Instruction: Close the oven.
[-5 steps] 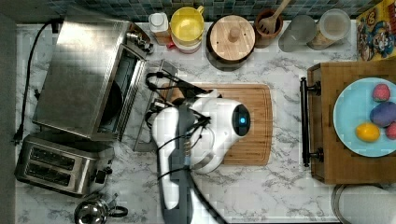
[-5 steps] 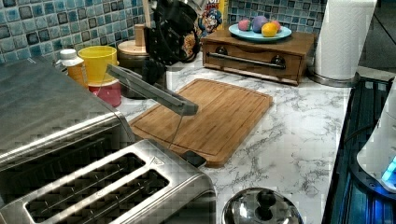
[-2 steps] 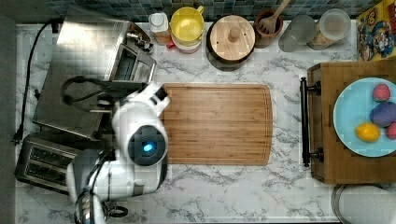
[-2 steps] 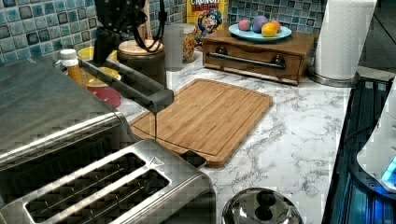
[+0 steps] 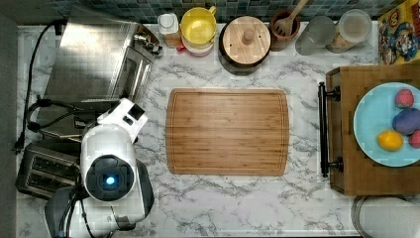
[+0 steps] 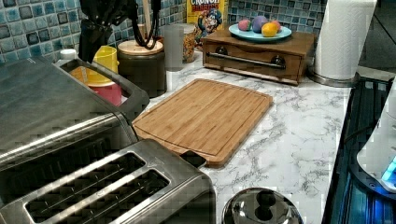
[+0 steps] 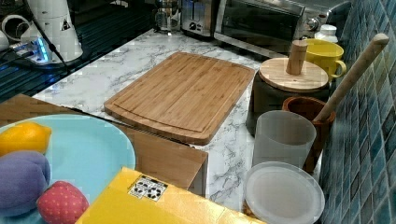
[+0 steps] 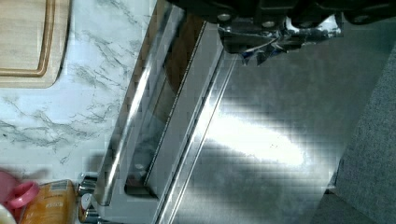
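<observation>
The oven point(image 5: 89, 54) is a big brushed-steel box at the top view's upper left, and it also appears in the left view point(image 6: 42, 102) and the right view point(image 7: 261, 21). Its glass door point(image 5: 132, 74) stands raised against the oven front, with the dark handle point(image 6: 135, 95) at the top edge. I cannot tell whether the door is fully seated. My white arm point(image 5: 111, 148) reaches over the oven's near end. The gripper point(image 6: 91, 35) hangs just above the oven's top beside the door. In the wrist view the gripper point(image 8: 275, 39) hovers over the steel top point(image 8: 271, 140) next to the door point(image 8: 159, 102).
A two-slot steel toaster point(image 5: 47, 168) sits next to the oven under my arm. A bamboo cutting board point(image 5: 228, 131) lies mid-counter. A yellow cup point(image 5: 198, 25), a lidded canister point(image 5: 246, 39) and jars line the tiled wall. A wooden box point(image 5: 346, 163) holding a fruit plate stands at the top view's right.
My arm swung from over the cutting board toward the top view's left, onto the oven. The door rose from partly open to upright against the oven front.
</observation>
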You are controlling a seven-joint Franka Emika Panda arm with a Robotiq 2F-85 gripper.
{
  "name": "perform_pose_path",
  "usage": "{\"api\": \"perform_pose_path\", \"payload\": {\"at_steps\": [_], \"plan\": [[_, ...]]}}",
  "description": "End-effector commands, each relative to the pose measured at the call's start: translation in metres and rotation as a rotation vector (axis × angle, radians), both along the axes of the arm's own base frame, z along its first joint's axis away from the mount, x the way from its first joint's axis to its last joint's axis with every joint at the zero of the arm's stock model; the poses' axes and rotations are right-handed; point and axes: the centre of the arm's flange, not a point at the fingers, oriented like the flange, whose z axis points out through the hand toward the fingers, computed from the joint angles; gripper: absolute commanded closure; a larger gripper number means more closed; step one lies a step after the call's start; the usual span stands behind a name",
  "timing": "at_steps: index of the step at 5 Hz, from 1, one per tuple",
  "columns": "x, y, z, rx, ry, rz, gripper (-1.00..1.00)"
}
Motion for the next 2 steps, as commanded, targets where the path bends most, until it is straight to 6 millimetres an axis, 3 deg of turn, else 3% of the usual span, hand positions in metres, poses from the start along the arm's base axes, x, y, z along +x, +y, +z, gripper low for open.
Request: {"api": "perform_pose_path", "payload": {"at_steps": [1,2], "plan": [[0.0115,-0.0472,0.0914,-0.028,-0.132,-0.297,1.00],[0.0115,-0.0472,0.0915,-0.028,-0.133,-0.297,1.00]]}}
